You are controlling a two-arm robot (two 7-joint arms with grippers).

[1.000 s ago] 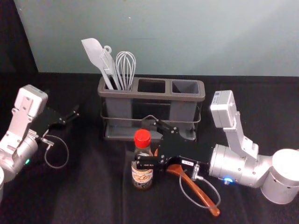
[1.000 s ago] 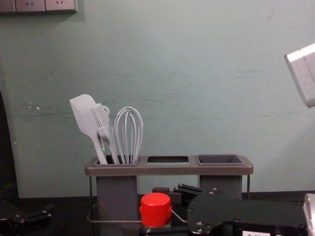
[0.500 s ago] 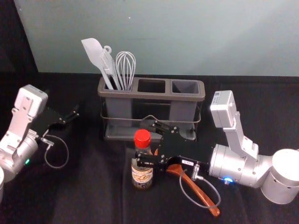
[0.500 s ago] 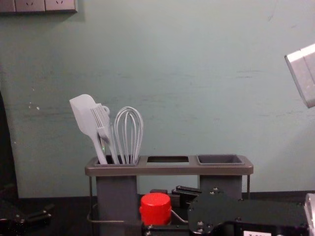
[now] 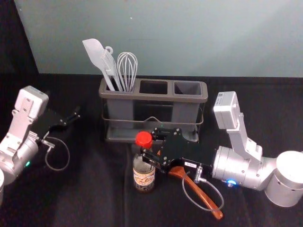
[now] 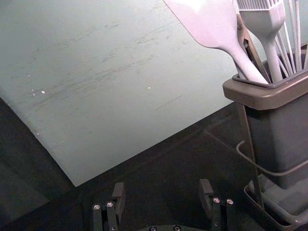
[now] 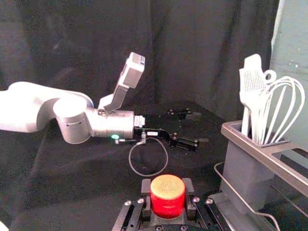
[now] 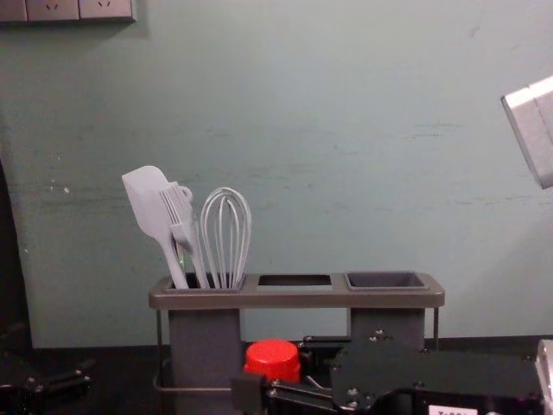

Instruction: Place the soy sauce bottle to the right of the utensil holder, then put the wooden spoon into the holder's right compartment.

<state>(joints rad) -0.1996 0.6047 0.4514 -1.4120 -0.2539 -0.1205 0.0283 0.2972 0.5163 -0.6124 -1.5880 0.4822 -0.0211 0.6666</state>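
On black cloth point(image 5: 94, 189) before pale wall point(image 5: 189, 38): right gripper point(image 5: 147, 143), fingers closed against both sides of soy sauce bottle point(image 5: 144, 178). Beyond fingertips, utensil holder point(image 5: 156, 97); behind them, partly under gripper, wooden spoon point(image 5: 201, 195). Left gripper point(image 5: 77, 114), fingers wide, cloth spanning from fingertips to holder's left edge.

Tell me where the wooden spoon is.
In the head view, the wooden spoon lies before the utensil holder, right of the soy sauce bottle, partly beneath the right gripper.
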